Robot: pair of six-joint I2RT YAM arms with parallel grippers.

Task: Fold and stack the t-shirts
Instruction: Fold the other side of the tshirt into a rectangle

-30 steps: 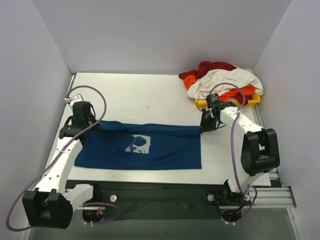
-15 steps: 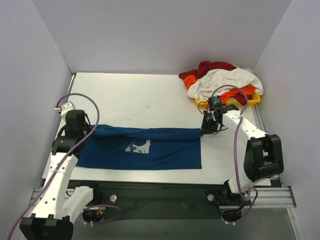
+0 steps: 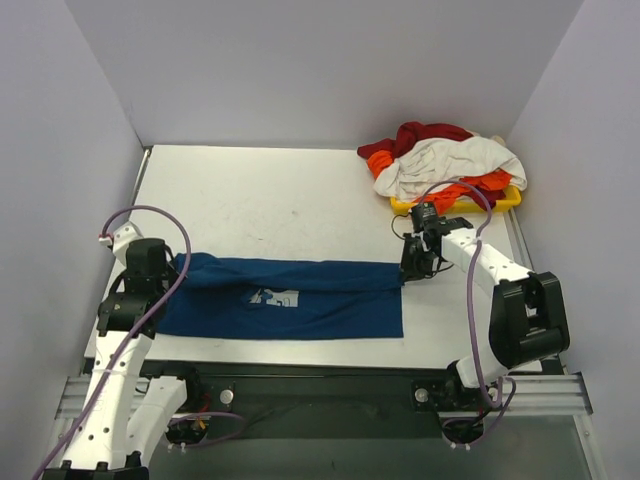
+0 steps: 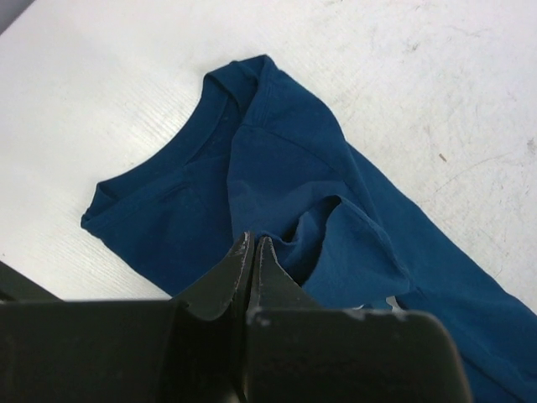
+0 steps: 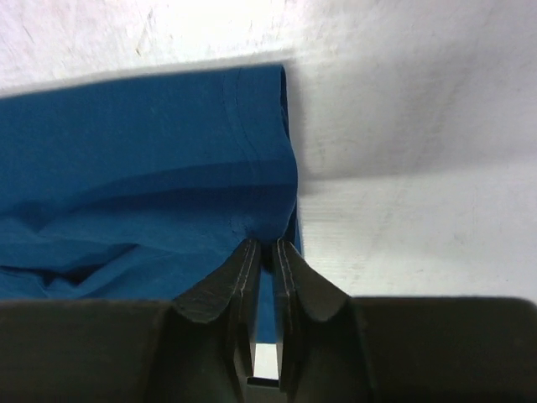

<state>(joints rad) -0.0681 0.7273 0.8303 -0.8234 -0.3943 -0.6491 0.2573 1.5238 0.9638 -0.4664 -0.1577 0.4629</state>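
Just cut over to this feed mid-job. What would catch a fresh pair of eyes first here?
The dark blue t-shirt lies stretched across the near part of the table, partly folded over along its length. The left gripper pinches its left end and the right gripper pinches the hem at its right end. Next comes the heap of red, white and orange shirts piled on the yellow tray in the far right corner.

Dark blue soft cloth t-shirt [image 3: 290,300] lay as a long band across the near side, neck end left, hem end right. Its far edge was doubled over toward the near side, bunched at both far corners. The pale square cartoon print [image 3: 273,296] was partly covered by the fold. A dark red cloth shirt [image 3: 430,133], a white cloth shirt [image 3: 450,160] and an orange cloth shirt [image 3: 470,188] sat crumpled in one heap at far right, well apart from the blue one.
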